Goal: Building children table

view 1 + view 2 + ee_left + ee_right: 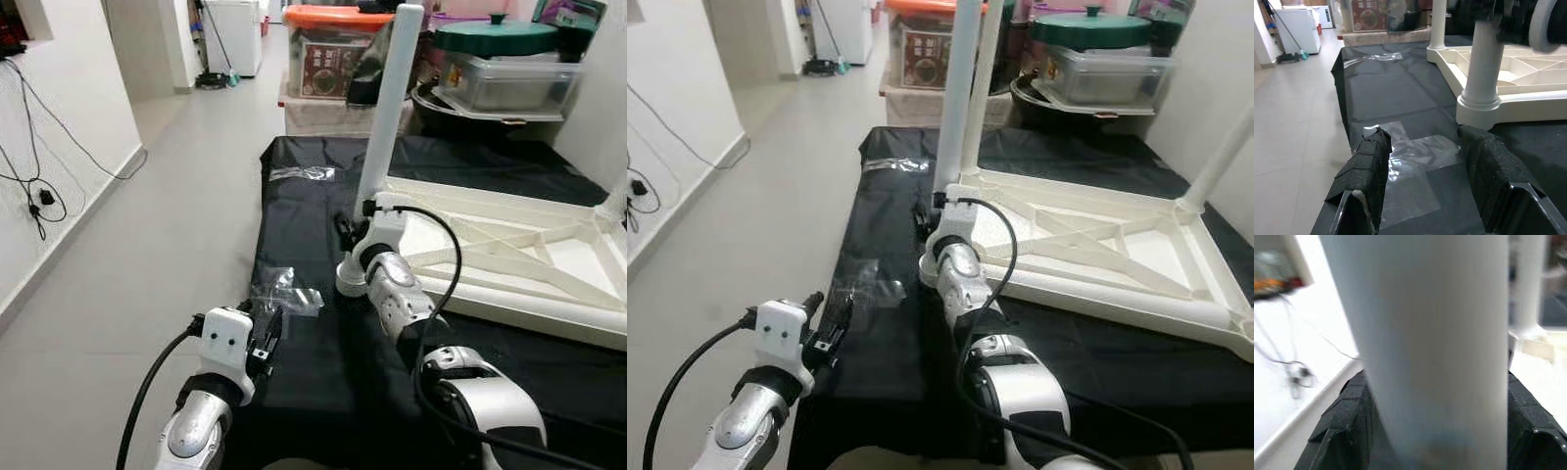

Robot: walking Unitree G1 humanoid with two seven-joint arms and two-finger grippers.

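A white plastic children's table [509, 245] lies upside down on a black sheet [313, 392]. Its near-left leg [389, 108] stands upright in the corner socket [351, 279]. My right gripper [348, 232] is shut on this leg just above the socket; in the right wrist view the leg [1435, 333] sits between both black fingers [1342, 421]. My left gripper [1424, 133] hovers open with nothing in it over the sheet's near-left edge, just short of a clear plastic bag [1415, 156] lying flat beside the socket. Another leg [1215, 166] rises at the far right.
A second clear plastic wrapper [304, 173] lies farther back on the sheet. Stacked storage boxes, one with an orange lid [333, 17] and one with a green lid [495, 37], stand at the far end. Tiled floor [167, 235] and a wall with hanging cables [29, 186] are to the left.
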